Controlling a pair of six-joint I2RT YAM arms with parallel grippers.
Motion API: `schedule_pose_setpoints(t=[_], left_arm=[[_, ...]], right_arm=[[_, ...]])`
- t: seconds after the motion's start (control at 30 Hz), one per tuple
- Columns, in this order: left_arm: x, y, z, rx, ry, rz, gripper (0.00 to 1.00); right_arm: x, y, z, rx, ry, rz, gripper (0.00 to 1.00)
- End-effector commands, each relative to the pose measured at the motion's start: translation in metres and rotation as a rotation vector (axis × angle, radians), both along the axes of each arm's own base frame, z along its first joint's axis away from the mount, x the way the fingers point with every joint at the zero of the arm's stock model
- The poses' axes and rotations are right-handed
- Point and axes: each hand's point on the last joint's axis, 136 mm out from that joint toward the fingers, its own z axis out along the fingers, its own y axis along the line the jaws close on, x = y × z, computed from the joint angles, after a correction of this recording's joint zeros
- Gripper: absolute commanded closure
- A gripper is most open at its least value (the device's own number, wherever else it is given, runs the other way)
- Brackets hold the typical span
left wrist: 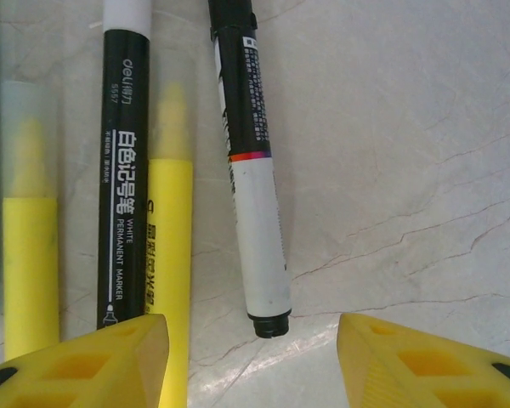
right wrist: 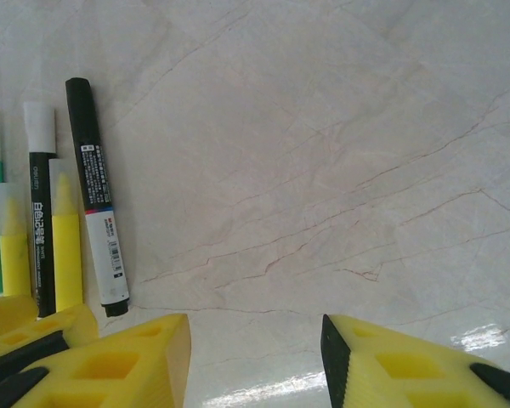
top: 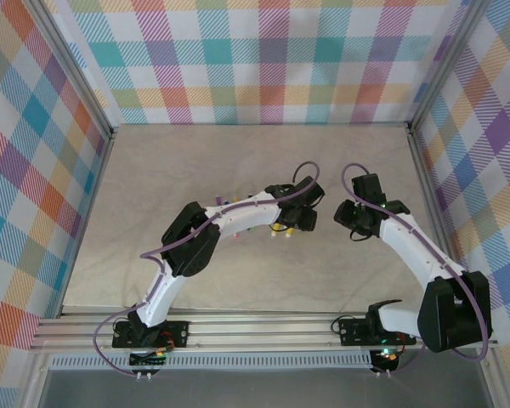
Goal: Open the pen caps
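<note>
Several pens point(left wrist: 144, 212) lie side by side on the table, all with caps on. The white-barrelled marker point(left wrist: 259, 238) has a black cap point(left wrist: 232, 13), the black marker point(left wrist: 123, 170) a white cap point(left wrist: 126, 13), and the yellow highlighters point(left wrist: 170, 255) have clear caps. My left gripper point(left wrist: 253, 340) is open low over the table. The white-barrelled marker's tail end lies just beyond its gap, and nothing is between the fingers. My right gripper point(right wrist: 255, 336) is open over bare table to the right of the pens point(right wrist: 68, 212). In the top view both grippers point(top: 299, 219) point(top: 350, 219) face each other.
The marble-patterned table point(top: 238, 161) is enclosed by checkered walls point(top: 263, 59) with metal frame posts. The left arm point(top: 221, 223) covers most of the pen row in the top view. A yellow finger of the left gripper point(right wrist: 25, 327) shows at the bottom left of the right wrist view.
</note>
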Motion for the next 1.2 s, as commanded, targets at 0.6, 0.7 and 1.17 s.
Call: schedule_pose_setpoints(t=[0.6,0.7,1.17], left_arm=[[0.006,-0.011,-0.026,0.070,-0.006,0.002,0.51],[0.007,-0.010,-0.030,0.080,-0.005,0.006,0.51],[0.009,-0.006,-0.050,0.155,-0.025,0.017,0.54]], right_arm=[[-0.001,-0.003,0.006,0.018,-0.038,0.008,0.54],[0.000,-0.002,0.005,0.022,-0.039,0.007,0.54],[0.002,0.000,-0.001,0.044,-0.032,0.008,0.54]])
